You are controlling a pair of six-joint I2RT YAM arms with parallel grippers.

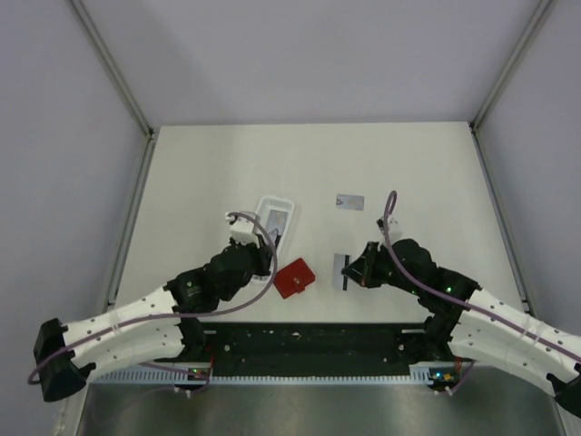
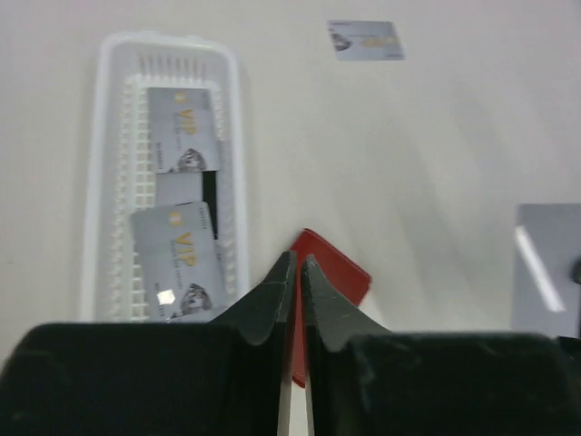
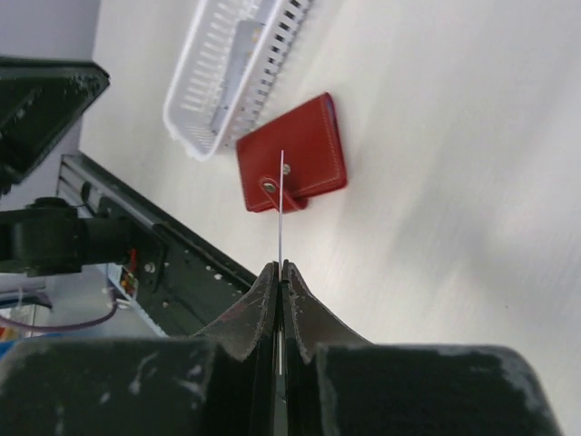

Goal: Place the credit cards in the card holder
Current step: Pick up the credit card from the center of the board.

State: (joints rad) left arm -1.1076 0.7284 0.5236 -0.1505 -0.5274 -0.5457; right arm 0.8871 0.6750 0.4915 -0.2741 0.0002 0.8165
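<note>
The card holder (image 1: 294,278) is a small red wallet lying closed and flat on the table between the two arms, its clasp tab (image 3: 270,186) showing. My right gripper (image 3: 281,265) is shut on one grey credit card (image 1: 342,271), held on edge and seen as a thin line (image 3: 280,204) pointing at the wallet (image 3: 295,154). My left gripper (image 2: 298,259) hovers just left of the wallet (image 2: 340,272), its jaws a narrow slit apart with nothing between them. Another credit card (image 1: 349,202) lies flat farther back. More cards (image 2: 177,259) lie in the tray.
A long white slotted tray (image 1: 261,207) sits behind the left gripper, left of the wallet. A black rail (image 1: 309,341) runs along the near table edge between the arm bases. Grey walls enclose the table on three sides.
</note>
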